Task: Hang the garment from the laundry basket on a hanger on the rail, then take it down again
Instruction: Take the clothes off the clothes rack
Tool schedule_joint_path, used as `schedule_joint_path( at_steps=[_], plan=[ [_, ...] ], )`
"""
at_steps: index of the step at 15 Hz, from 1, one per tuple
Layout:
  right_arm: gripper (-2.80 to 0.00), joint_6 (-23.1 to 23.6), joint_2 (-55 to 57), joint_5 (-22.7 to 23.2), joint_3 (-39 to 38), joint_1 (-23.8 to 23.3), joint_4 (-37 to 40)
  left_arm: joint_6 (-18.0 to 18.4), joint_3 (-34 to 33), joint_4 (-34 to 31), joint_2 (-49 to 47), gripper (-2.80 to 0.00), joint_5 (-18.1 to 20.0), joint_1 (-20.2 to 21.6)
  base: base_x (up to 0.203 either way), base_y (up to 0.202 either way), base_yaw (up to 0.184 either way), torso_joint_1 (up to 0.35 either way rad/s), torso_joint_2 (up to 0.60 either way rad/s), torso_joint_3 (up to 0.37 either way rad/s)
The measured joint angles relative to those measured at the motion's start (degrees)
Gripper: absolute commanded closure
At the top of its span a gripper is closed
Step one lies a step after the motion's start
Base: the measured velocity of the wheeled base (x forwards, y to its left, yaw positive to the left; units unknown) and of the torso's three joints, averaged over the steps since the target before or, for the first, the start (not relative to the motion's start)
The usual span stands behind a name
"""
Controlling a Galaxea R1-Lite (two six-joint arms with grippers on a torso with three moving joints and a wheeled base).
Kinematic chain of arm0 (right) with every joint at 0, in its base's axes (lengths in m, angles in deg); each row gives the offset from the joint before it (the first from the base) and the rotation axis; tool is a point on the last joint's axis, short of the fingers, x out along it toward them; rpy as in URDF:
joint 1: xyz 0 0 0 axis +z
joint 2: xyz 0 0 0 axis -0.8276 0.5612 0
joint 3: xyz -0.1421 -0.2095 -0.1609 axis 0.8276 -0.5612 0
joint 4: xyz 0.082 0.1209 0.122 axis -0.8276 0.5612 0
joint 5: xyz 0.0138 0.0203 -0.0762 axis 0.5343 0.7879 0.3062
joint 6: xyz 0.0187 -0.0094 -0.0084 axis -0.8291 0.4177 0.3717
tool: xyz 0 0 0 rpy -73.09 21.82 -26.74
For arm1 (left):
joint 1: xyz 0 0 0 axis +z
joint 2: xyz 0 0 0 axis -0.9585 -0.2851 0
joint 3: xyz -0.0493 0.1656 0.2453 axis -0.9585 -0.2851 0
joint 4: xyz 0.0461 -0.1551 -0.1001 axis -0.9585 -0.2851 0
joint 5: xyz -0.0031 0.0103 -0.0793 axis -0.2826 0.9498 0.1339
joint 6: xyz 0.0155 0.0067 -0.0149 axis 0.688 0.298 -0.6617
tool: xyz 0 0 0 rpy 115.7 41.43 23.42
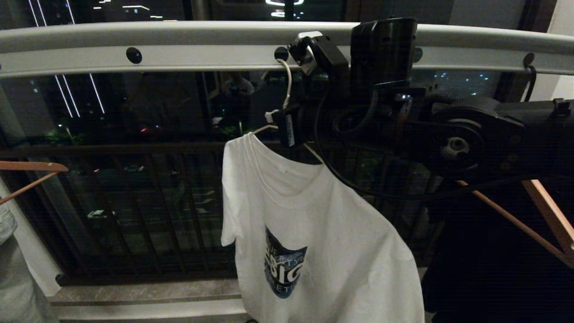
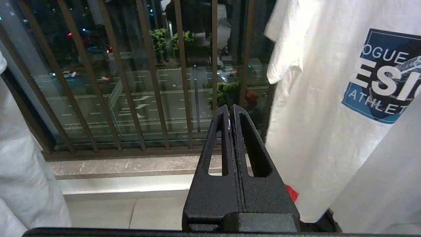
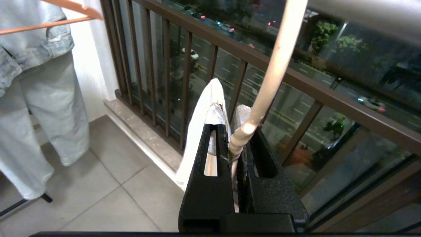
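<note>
Night city lights and a dark balcony railing [image 1: 134, 215] fill the background, and up top runs the rail [image 1: 202, 56], pale grey and pierced with round holes, right across the head view. Hanging from one of those holes is the hanger [image 1: 288, 85], thin white wire, its hook up at the rail and its neck dropping straight down. And on it, the garment [image 1: 323, 233], the white T-shirt with the blue chest print, draped down and to the right, collar just beneath the neck of the wire.

Now the right gripper [image 3: 234, 144] is up there at the hanger's neck, clamped narrow on the wire just above the shirt collar; the right wrist view shows the white wire pinched between the black fingers, with the hook stem rising from them toward the rail. That's the relation to watch: the hook sits directly above the grip, the stem's long axis near vertical, so lifting it clear looks like an upward move first, then away from the rail.

Low down, the left gripper [image 2: 230, 115] is parked, pressed closed on nothing, the shirt just beside it. Brown wooden hangers [image 1: 31, 172] flank the scene. No laundry basket in view.
</note>
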Motion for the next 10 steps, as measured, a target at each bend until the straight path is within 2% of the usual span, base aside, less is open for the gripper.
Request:
schedule_joint_path(
  at_steps=[10],
  plan=[
    [0.0, 0.04, -1.41, -1.48, -0.82, 0.11, -0.11, -0.02, 0.0, 0.0, 0.0, 0.0, 0.02, 0.0, 0.0, 0.0, 0.0, 0.0, 0.0, 0.0]
  ],
)
